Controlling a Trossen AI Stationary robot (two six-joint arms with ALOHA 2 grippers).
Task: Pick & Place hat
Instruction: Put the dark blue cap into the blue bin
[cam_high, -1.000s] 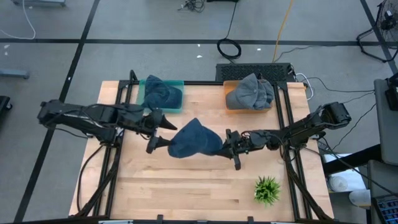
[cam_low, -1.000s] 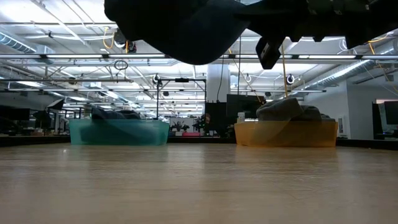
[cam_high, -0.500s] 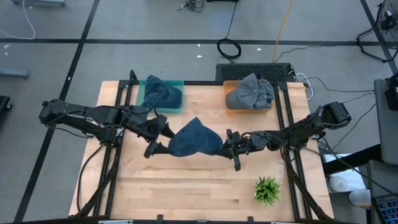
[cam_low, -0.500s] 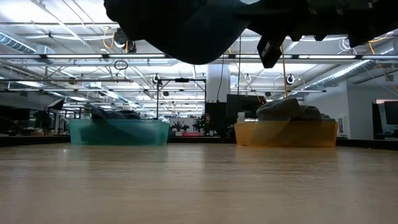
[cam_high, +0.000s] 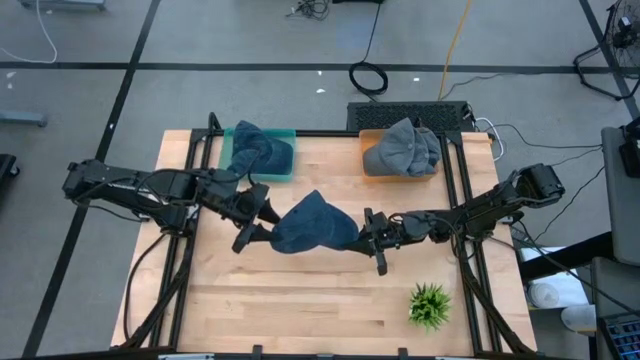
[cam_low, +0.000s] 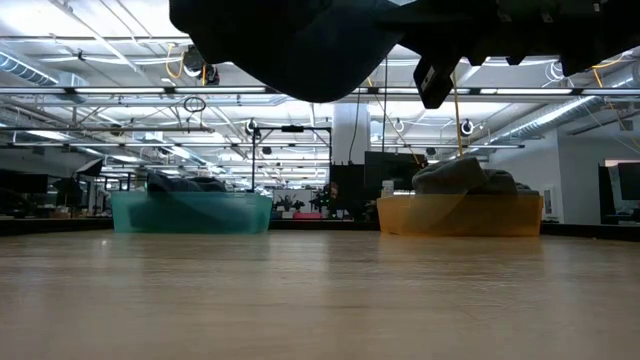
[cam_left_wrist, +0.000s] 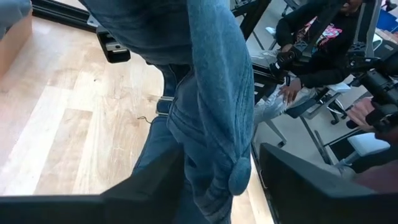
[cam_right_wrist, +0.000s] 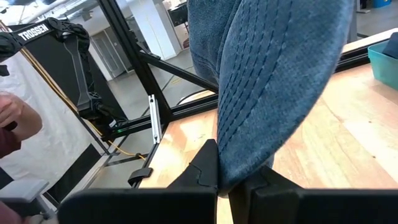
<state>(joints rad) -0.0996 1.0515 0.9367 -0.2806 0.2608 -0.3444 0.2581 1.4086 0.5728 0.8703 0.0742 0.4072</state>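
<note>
Hats, three: one blue (cam_high: 312, 224), right fingers (cam_right_wrist: 233, 183) pinching, left fingers (cam_left_wrist: 155, 186) apart

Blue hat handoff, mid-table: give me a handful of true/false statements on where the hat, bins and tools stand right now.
1. The blue hat hangs above the table, not resting on it. True; the low view shows it clear of the wood.
2. The right tool is shut on the hat's brim. True.
3. The left tool is parked at the table's edge, away from the hat. False; it is at the hat's left side, fingers either side of the fabric.
4. The orange bin is empty. False; a grey hat lies in it.
5. The teal bin holds a blue hat. True.
6. The plant stands between the two bins. False; it stands at the table's front right.
</note>
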